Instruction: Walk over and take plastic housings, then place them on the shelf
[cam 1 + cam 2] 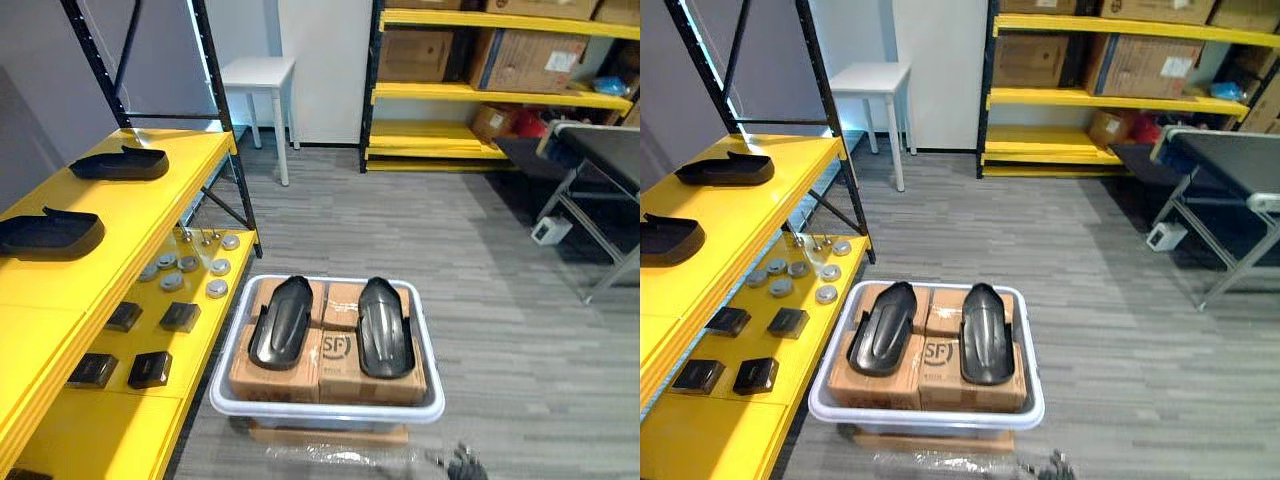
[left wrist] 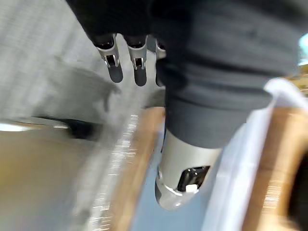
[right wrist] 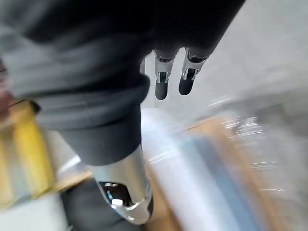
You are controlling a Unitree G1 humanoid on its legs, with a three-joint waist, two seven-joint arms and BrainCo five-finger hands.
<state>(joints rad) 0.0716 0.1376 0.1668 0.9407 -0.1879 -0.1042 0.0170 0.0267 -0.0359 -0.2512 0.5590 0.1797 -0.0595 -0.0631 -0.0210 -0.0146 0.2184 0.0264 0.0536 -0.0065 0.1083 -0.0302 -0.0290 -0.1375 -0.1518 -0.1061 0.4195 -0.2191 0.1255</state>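
Note:
Two black plastic housings, one on the left (image 1: 282, 322) and one on the right (image 1: 384, 326), lie side by side on cardboard boxes (image 1: 275, 378) inside a white tub (image 1: 325, 412) on the floor just ahead. Two more black housings (image 1: 122, 163) (image 1: 48, 233) rest on the top level of the yellow shelf (image 1: 130, 215) at the left. My left hand (image 2: 136, 62) hangs with straight fingers above the floor beside the tub and holds nothing. My right hand (image 3: 162, 79) hangs the same way, open and empty, with the thumb (image 3: 122, 187) apart.
The shelf's lower level carries several metal discs (image 1: 190, 270) and small black boxes (image 1: 150, 368). A white side table (image 1: 258, 72) stands at the back. Yellow racking with cardboard boxes (image 1: 480, 95) lines the far wall. A grey-framed table (image 1: 600, 160) stands at the right on the grey carpet.

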